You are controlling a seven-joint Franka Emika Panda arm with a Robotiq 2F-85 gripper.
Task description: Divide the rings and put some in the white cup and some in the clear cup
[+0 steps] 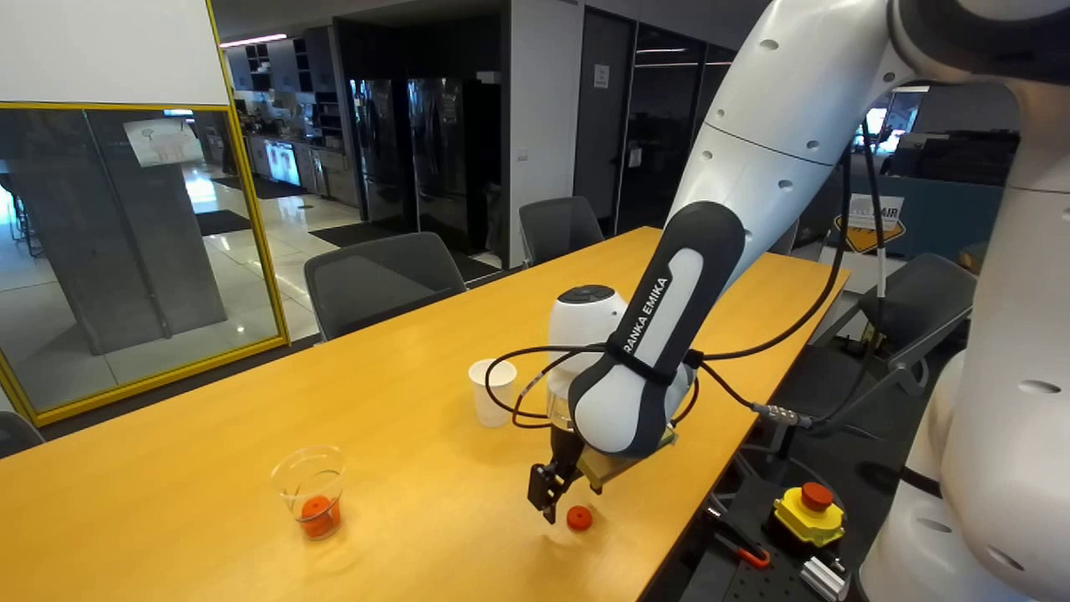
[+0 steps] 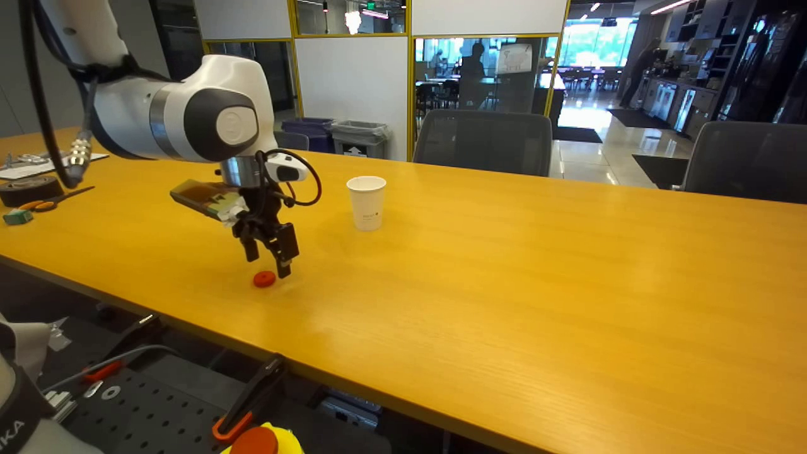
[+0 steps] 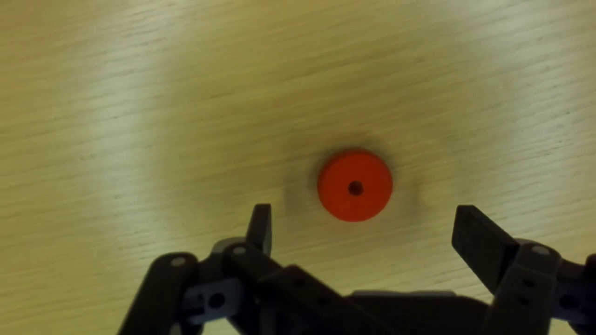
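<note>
A red ring (image 3: 355, 186) with a small dark centre hole lies flat on the table, and it also shows in both exterior views. My gripper (image 3: 362, 223) hangs just above the table with its jaws wide apart and nothing held. In the wrist view the ring appears slightly ahead of the line between the fingertips, apart from both. The clear cup (image 1: 309, 481) stands upright with red-orange rings (image 1: 318, 517) at its bottom; how many cannot be told. Upright behind the gripper is the white cup (image 2: 366, 203), whose inside bottom is hidden. The clear cup is in view in only one exterior view.
A loose black cable (image 1: 518, 385) loops beside the wrist, in front of the white cup in an exterior view. Black tape (image 2: 30, 190), scissors (image 2: 53, 202) and a small green block (image 2: 17, 217) lie at the table's end. The red button (image 1: 816, 496) sits off the table.
</note>
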